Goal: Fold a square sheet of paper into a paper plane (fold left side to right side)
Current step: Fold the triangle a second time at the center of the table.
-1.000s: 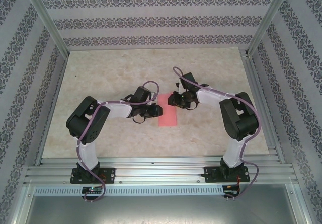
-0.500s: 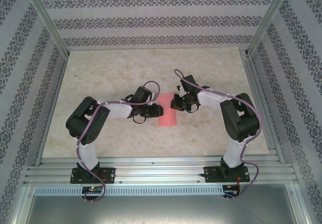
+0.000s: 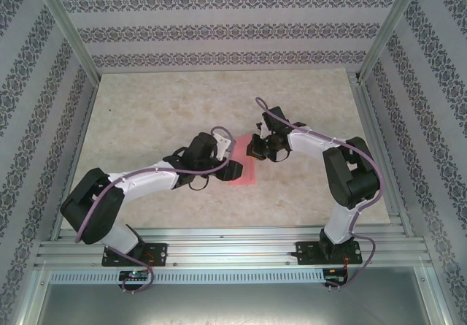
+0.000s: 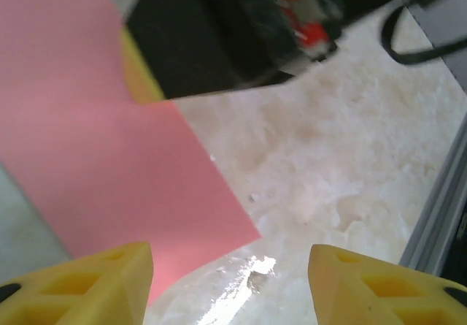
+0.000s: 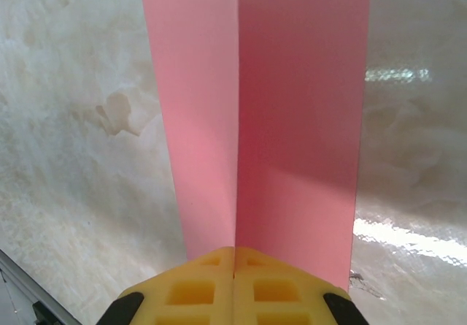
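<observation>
Centre's crowded, the right gripper [image 5: 235,261] clamped on the right edge of the square sheet of paper [image 5: 292,120] and the left gripper [image 4: 230,266] spread at its left edge, but bare table [image 3: 160,106] lies free all round them.

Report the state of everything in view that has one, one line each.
Salmon-pink square sheet of paper: lying on the beige marbled table, with a crease running down its middle.
Left hand: open, jaws apart over the sheet's corner, holding nothing.
Right hand: shut, jaws together at the end of the sheet's crease.
</observation>
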